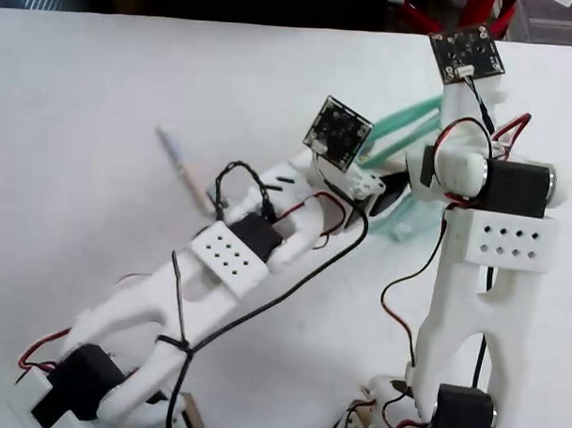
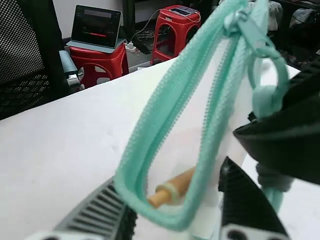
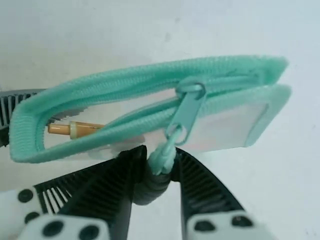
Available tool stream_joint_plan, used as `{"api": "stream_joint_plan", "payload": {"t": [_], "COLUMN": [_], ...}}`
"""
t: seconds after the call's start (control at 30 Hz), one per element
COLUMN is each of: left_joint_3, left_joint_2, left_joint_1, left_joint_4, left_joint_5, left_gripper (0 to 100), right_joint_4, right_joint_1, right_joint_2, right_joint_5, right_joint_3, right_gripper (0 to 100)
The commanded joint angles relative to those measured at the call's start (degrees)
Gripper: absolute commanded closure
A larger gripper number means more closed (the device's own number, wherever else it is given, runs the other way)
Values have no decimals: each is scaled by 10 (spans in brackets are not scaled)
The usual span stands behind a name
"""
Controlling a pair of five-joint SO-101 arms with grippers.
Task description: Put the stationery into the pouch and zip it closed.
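Right fingers [image 3: 200, 182] nearest, pinched tight on the zipper pull [image 3: 162, 152] of the teal pouch [image 3: 150, 80]. Slider [image 3: 189, 94] sits partway along. The stretch toward the left arm [image 1: 228, 254] gapes open, with a tan pen [image 3: 75, 129] lying inside. Left fingers [image 2: 105, 212] clamp the pouch's open end from both sides. From above, I find the wrist cameras [image 1: 338, 131] covering most of the pouch. A loose pen [image 1: 184, 168] lies on the white surface [image 1: 93, 85], well apart from it. Red stools [image 2: 100, 60] and a laptop [image 2: 96, 27] stand behind.
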Motion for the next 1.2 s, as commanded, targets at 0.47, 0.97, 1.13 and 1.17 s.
{"api": "stream_joint_plan", "payload": {"t": [0.47, 0.97, 1.13, 1.17], "left_joint_3": [-10, -3, -4, -4], "left_joint_2": [-36, -212, -230, -236], "left_joint_1": [5, 5, -33, -41], "left_joint_4": [-72, 121, 171, 182], "left_joint_5": [-68, -69, -68, -68], "left_gripper": [969, 969, 970, 970], "right_joint_4": [20, 59, 59, 58], "right_joint_1": [7, -37, -80, -87], "right_joint_2": [29, -10, -7, -7], "right_joint_5": [0, -3, -41, -40], "right_joint_3": [-4, 1, 2, 5], "right_gripper": [981, 981, 981, 981]}}
